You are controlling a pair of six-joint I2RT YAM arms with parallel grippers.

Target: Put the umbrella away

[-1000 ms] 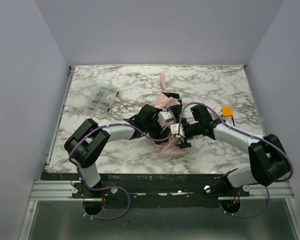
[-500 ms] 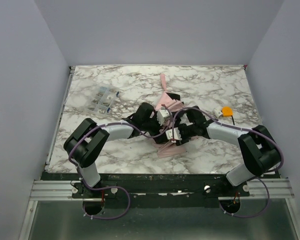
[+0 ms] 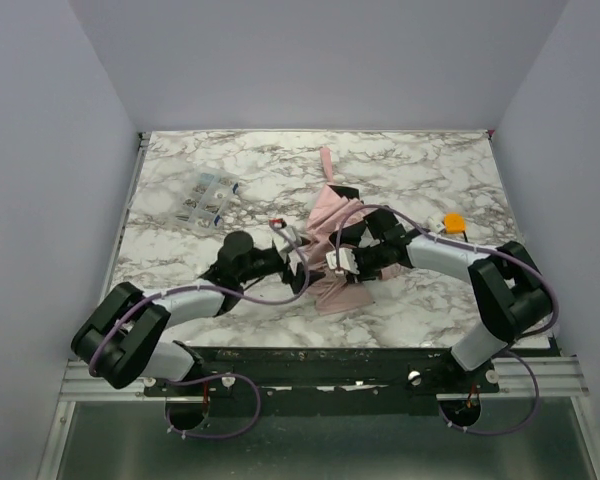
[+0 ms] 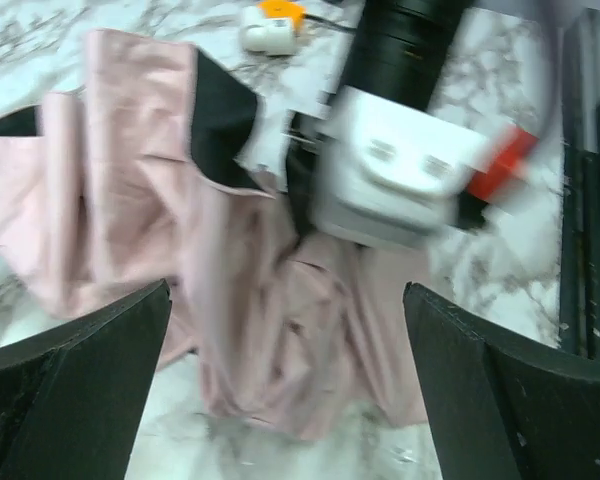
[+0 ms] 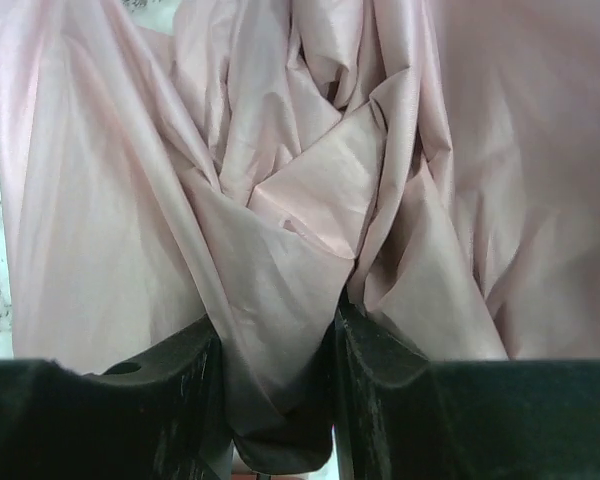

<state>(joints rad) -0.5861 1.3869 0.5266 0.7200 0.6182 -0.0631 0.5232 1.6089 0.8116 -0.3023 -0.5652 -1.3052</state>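
Right jaws pinch the umbrella (image 5: 280, 200) by its fabric at the middle of the bench (image 3: 430, 160), probably to gather loose folds; left jaws gape wide beside it, holding nothing.

The umbrella (image 3: 330, 208) lies collapsed on the table (image 3: 440, 170), just below the frame's centre; pale pink fabric in a crumpled, loosely folded heap, with a black patch (image 4: 220, 125); its narrow strap (image 3: 325, 160) points toward the top edge; the right tool (image 5: 275, 345) pinches one fold.

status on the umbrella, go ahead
Left gripper open, beside the umbrella. Right gripper pinching its fabric; it lies crumpled on the table. Nothing blocking.
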